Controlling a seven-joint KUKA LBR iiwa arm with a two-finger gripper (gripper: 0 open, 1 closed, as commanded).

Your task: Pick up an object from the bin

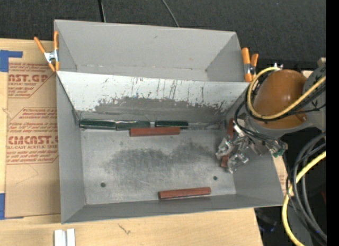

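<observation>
My gripper (231,155) is low over the right end of the bin floor, close to the right wall. A small reddish-brown piece (225,161) shows right against its metal tip; whether it is held I cannot tell. A reddish-brown flat stick (184,192) lies on the floor near the front wall, left of and below the gripper. A second reddish-brown stick (154,131) lies at the foot of the back wall, well to the gripper's left.
Three dark green pen-like rods (98,125) (170,125) lie end to end along the back wall's base. The arm with its orange dome and yellow cables hangs over the bin's right rim.
</observation>
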